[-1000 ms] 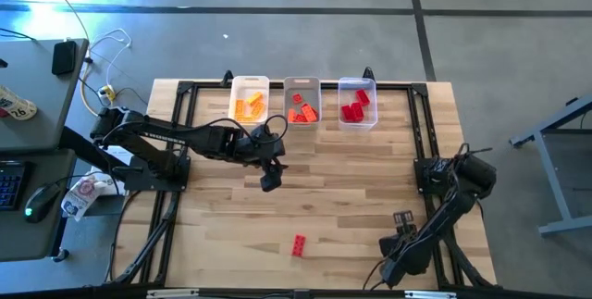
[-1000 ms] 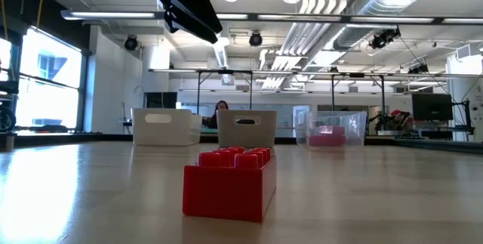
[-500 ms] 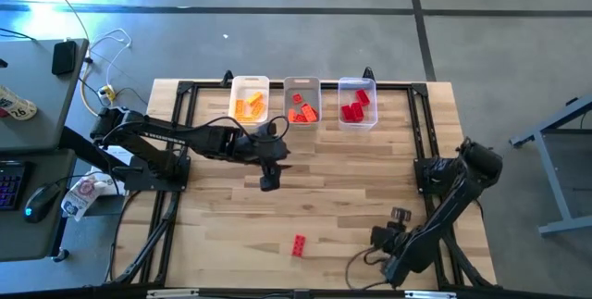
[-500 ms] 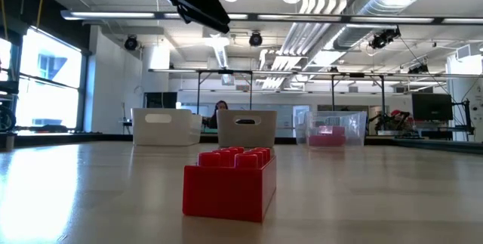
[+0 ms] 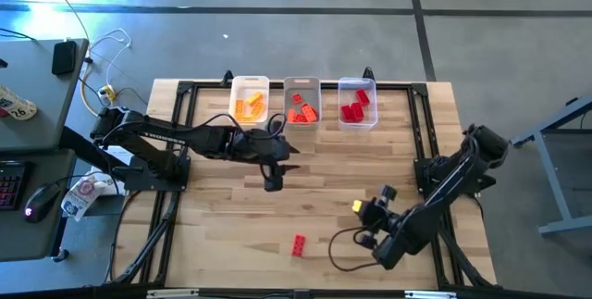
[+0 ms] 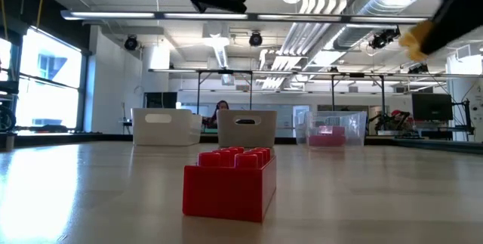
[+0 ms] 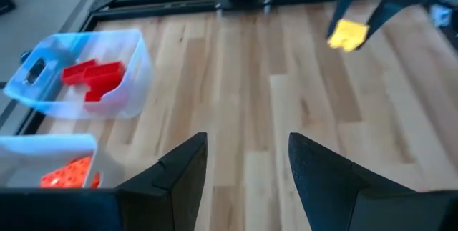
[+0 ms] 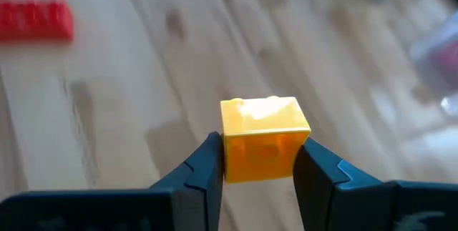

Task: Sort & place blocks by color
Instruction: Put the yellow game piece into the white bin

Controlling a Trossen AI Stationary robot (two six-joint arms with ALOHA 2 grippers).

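A yellow block [image 8: 263, 138] hangs above the near right part of the table, with my right gripper [image 5: 363, 210] shut on it. The left wrist view shows the same block [image 7: 348, 34] farther off. One red block [image 5: 299, 245] lies flat on the wood near the front edge, its studs up [image 6: 229, 182]. Over the table's middle, short of the bins, my left gripper [image 5: 271, 177] is raised and open, with nothing between its fingers [image 7: 247, 166]. My right gripper pinches the yellow block by two opposite side faces [image 8: 227, 149] between its two fingers. The fingers slant down, coming from the table's right side. The block is lifted clear of the table.
Three bins stand in a row at the far edge. The white bin [image 5: 249, 102] holds yellow-orange blocks, the grey bin [image 5: 302, 102] orange-red ones, and the clear bin [image 5: 357, 103] red ones. Bare wood lies between the bins and the red block.
My right gripper has risen from the near right corner and gone toward the table's left, turning at the wrist, and the yellow block now shows in its fingers, clear of the table. My left gripper has tipped up a little and rolled, staying in place.
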